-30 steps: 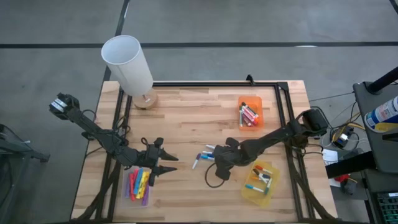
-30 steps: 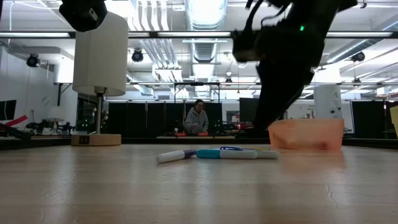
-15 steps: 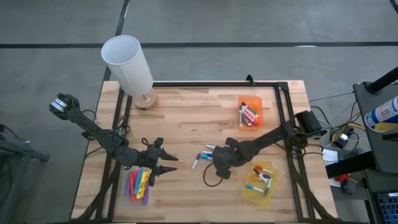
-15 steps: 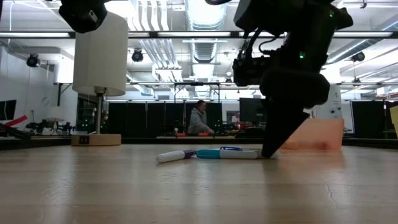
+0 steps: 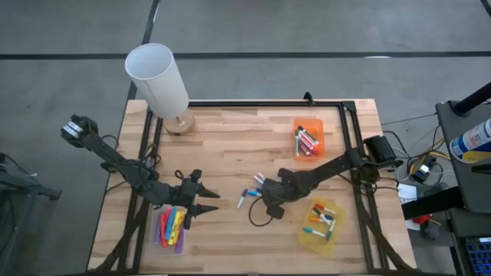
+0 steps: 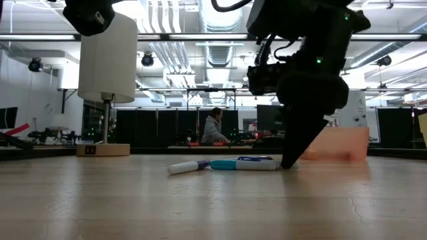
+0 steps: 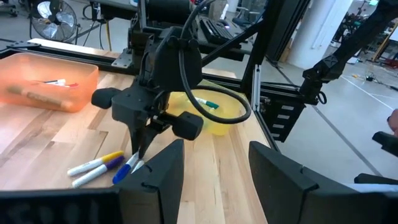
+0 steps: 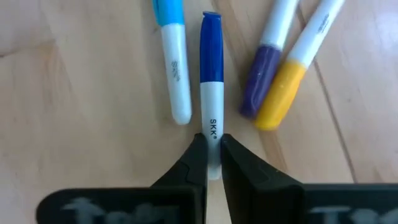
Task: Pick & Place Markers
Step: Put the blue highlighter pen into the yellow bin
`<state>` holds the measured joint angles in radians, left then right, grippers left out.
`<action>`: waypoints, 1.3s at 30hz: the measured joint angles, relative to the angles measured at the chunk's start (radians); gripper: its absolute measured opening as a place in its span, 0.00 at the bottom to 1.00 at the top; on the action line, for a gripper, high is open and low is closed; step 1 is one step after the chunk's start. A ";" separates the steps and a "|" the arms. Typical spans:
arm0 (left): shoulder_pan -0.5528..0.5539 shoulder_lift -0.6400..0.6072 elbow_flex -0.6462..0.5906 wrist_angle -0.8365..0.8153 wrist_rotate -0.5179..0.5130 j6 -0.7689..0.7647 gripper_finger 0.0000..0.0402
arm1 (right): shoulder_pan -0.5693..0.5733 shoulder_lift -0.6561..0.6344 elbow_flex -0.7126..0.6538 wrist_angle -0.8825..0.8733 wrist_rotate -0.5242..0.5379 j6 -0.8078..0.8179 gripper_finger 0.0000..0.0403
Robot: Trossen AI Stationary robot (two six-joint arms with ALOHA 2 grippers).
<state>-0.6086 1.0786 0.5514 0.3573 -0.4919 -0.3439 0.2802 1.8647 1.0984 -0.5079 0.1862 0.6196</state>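
Note:
Several markers lie side by side near the table's middle (image 5: 249,193). Among them are a blue-capped one with a white barrel (image 8: 211,81), a light-blue one (image 8: 171,56), a purple-capped one (image 8: 264,74) and a yellow-capped one (image 8: 292,74). My right gripper (image 8: 212,144) is down at the table among them (image 6: 288,163) and shut on the blue-capped marker. My left gripper (image 5: 207,203) waits open at the table's left, above a clear bin of markers (image 5: 173,228). My right gripper pinches the blue-capped marker's white barrel (image 8: 212,127) between its two fingers (image 8: 196,155), near the end away from the cap. The fingers come steeply from above, one on each long side of the barrel. The marker lies flat on the table.
An orange bin (image 5: 308,139) with markers stands at the far right, and a yellow bin (image 5: 322,222) with markers at the near right. A lamp with a white shade (image 5: 157,77) stands at the far left corner. A black frame (image 5: 349,115) rims the table.
My right gripper has come down from above the loose markers until its fingertips reach the table beside them, and it has shifted a little toward the table's left.

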 joint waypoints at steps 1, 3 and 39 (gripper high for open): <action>0.000 0.000 0.000 0.000 0.000 0.000 0.43 | 0.000 -0.001 0.010 -0.021 -0.005 0.005 0.05; 0.000 0.000 0.000 0.000 0.000 0.000 0.43 | 0.001 -0.007 0.043 -0.066 -0.006 0.005 0.05; -0.001 0.000 0.000 -0.021 0.000 0.000 0.43 | 0.130 -0.075 0.321 -0.561 0.146 0.035 0.36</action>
<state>-0.6094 1.0786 0.5514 0.3358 -0.4919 -0.3439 0.4105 1.7893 1.4191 -1.0688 0.3325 0.6550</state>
